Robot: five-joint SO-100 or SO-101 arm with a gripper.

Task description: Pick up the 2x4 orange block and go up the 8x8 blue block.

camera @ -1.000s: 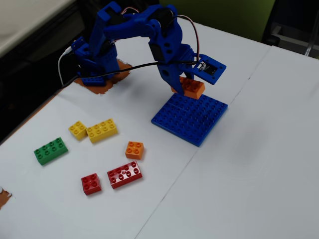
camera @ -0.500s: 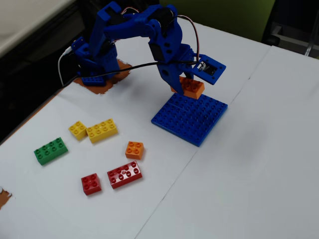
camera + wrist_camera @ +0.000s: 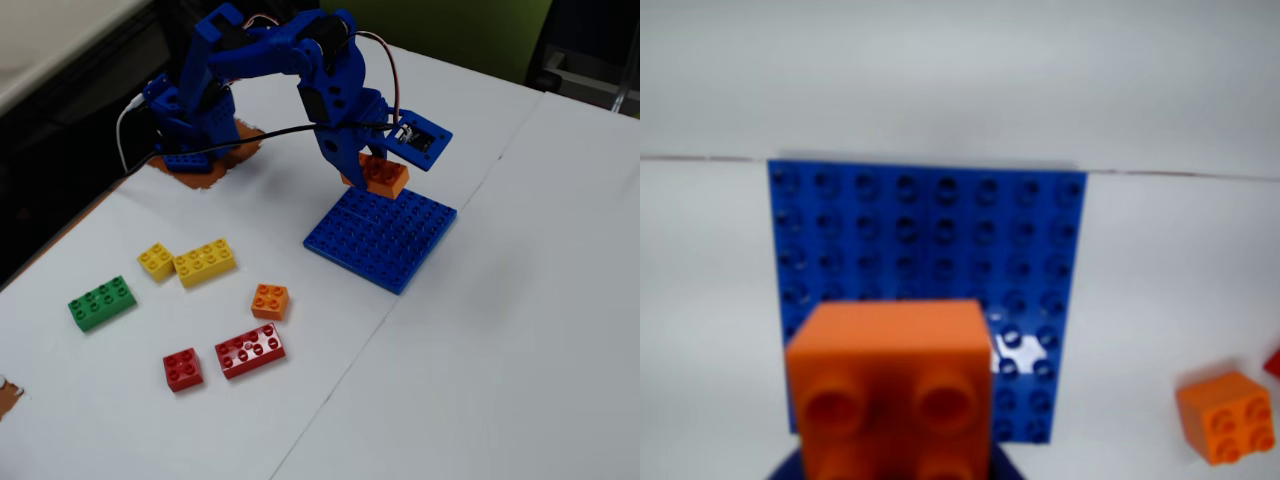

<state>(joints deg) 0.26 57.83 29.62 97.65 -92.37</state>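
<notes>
One brick matters here, the 2x4 orange block [image 3: 384, 175], and it is already off the bench, clamped in the arm's fingers [image 3: 368, 172] and hanging just above the near-arm edge of the 8x8 blue block [image 3: 385, 238]. In the wrist view the orange block [image 3: 892, 385] fills the lower middle of the picture with its studs facing the camera, and the blue plate [image 3: 940, 230] spreads out beyond it.

It looks like a hard, hollow plastic brick: light, rigid, not at all fragile, but smooth-sided, so I would guess it could twist or slide if pinched weakly. The long flat sides are the sensible place to take it (the studded top offers no real purchase), and the hold seems to be across those sides, though the arm hides the contact.

Outward from the fingers, the plate directly below is bare of bricks, so nothing blocks the way down. The small orange brick [image 3: 270, 300] lies well off to one side, and in the wrist view it sits beside the plate's right edge [image 3: 1228, 416]. Farther still lie two red bricks [image 3: 249, 350], two yellow ones [image 3: 204, 261] and a green brick [image 3: 101, 302], all well apart from the plate.
</notes>
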